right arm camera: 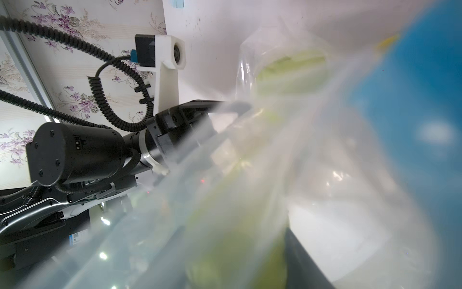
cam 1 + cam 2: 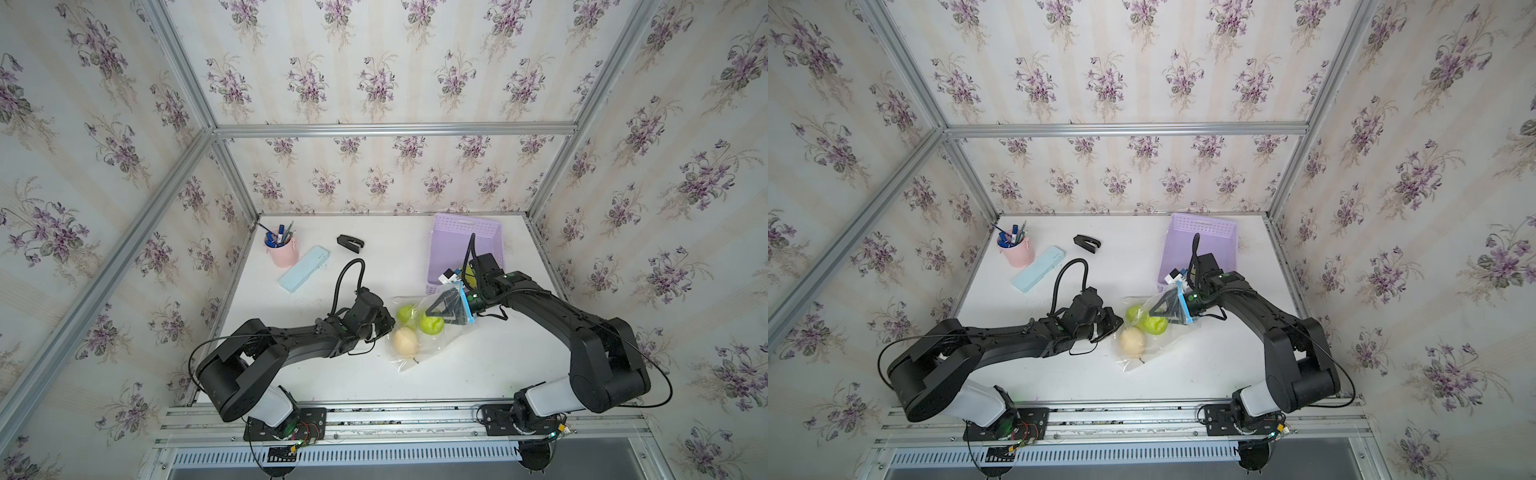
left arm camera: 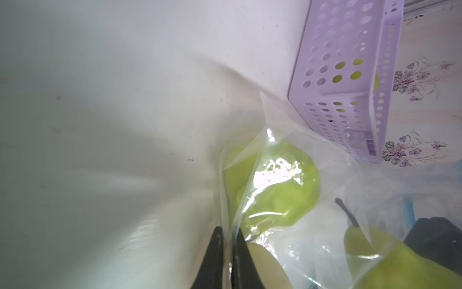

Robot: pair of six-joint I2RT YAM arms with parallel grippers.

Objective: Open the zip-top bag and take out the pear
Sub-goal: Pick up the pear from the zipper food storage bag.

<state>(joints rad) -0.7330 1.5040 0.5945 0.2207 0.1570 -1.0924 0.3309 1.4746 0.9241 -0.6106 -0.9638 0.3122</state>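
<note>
The clear zip-top bag (image 2: 415, 353) lies mid-table in both top views, its light-blue zip strip (image 2: 466, 305) raised toward the right arm. Inside are two green pears (image 2: 432, 325) (image 2: 405, 313) and a pale yellow pear (image 2: 405, 340). My right gripper (image 2: 436, 316) reaches in through the bag's mouth. In the right wrist view a green pear (image 1: 232, 250), blurred by the plastic, fills the gap between its jaws. My left gripper (image 3: 228, 240) is shut on the bag's plastic edge beside the pale pear (image 3: 265, 265), at the bag's left side (image 2: 1117, 324).
A purple perforated basket (image 2: 469, 241) stands behind the bag, with a green fruit and small items at its near end. At the back left are a pink cup of pens (image 2: 281, 249), a light-blue case (image 2: 304, 269) and a black stapler (image 2: 350, 243).
</note>
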